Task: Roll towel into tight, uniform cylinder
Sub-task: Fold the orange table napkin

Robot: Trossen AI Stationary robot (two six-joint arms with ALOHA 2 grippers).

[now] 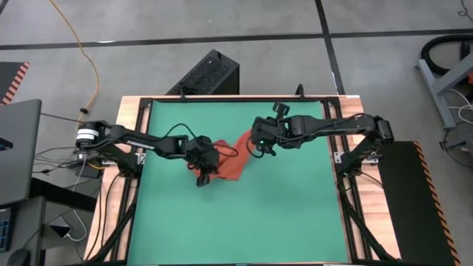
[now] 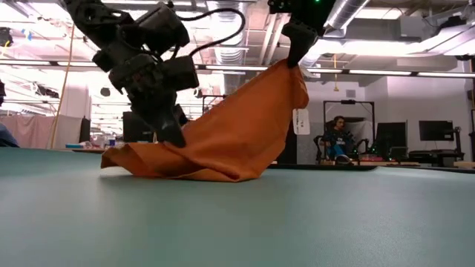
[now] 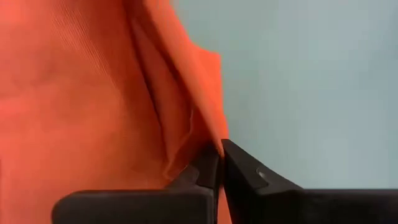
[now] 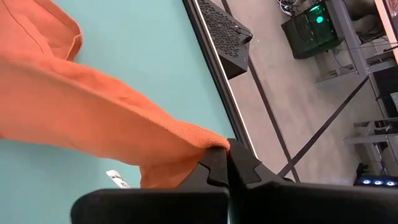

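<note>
The orange-red towel [image 1: 233,161] lies crumpled on the green mat [image 1: 244,222] near its middle, with one corner drawn up into a peak [image 2: 286,74]. Its lower folds [image 2: 185,167] rest on the mat. My left gripper [image 1: 203,176] is shut on the towel's low left side. My right gripper [image 1: 260,148] is shut on the raised corner, well above the mat. A small white tag [image 4: 116,179] shows under the cloth in the right wrist view. My left gripper pinches a folded edge of the towel [image 3: 208,140] between its two fingers, coming down from above, close to the mat. The cloth bunches in folds around the fingers. My right gripper pinches the towel's raised corner [image 4: 208,144] between its two fingers, from above. The cloth hangs below it, sloping down to the mat and drawn fairly taut.
The mat sits in a wooden table top with a black frame [image 1: 236,100]. A black box [image 1: 207,74] stands on the floor past the far edge. A laptop [image 1: 18,148] is at the left. A person [image 2: 338,137] sits far off in the room.
</note>
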